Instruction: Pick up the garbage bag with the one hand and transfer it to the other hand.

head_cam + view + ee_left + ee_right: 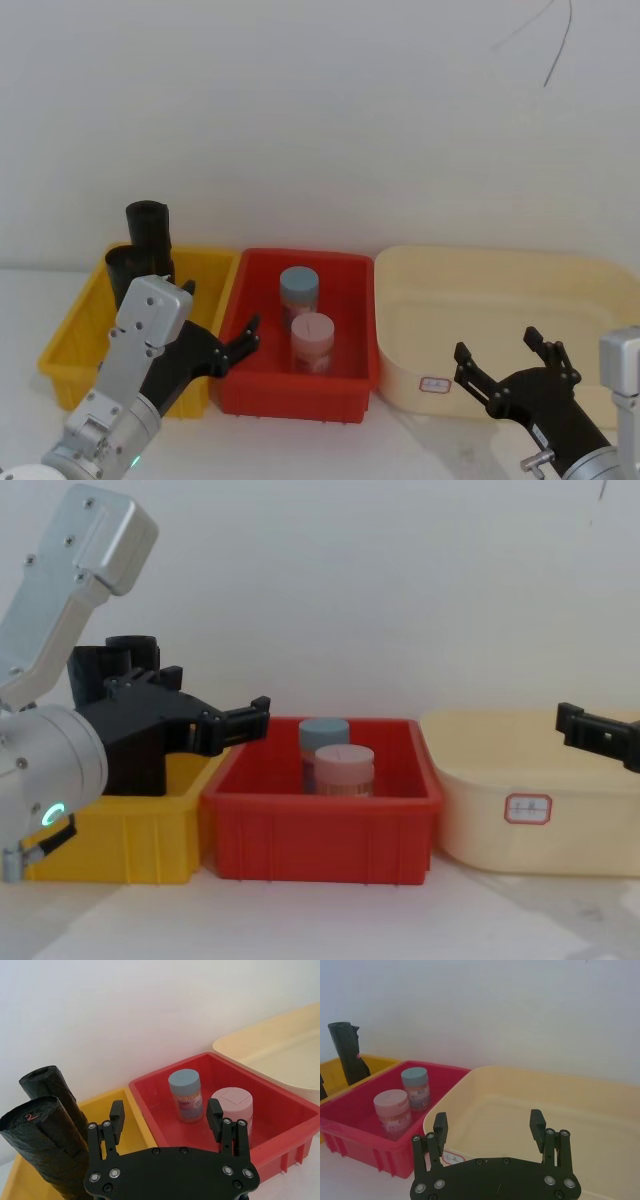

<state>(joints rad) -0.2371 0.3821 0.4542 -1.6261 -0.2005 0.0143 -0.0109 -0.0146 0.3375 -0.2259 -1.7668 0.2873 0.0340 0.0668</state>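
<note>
white wall (320, 120) behind, pale tabletop (420, 445) below; three bins in a row.

left: a yellow bin (70, 340) holds two black rolls, both upright with the long axis vertical. the garbage bag (344, 1052) is the taller roll toward the back of this bin, with a small red spot on its side. the second black roll (124, 266) stands just beside it, nearer to me.

my left gripper (166, 1115) hangs over the front of the bins, about where the yellow bin meets the red one. its jaws are spread and it holds nothing. its fingers point toward the red bin, so the bag lies to their left and farther back. i judge this is the relation the pick depends on: the gripper must swing left and go deeper, then close across the vertical roll from the side without catching its neighbour.

centre: a red bin (300, 392) with two jars, a blue-lidded jar (299, 290) behind a pink jar (312, 342).

right: a cream tub (560, 262) with a small label on its front. my right gripper (488, 1120) hovers at the tub's near rim, jaws apart and empty, well apart from the bag. the left arm is much the nearer.

count: three bins, two rolls, two jars, two grippers.
</note>
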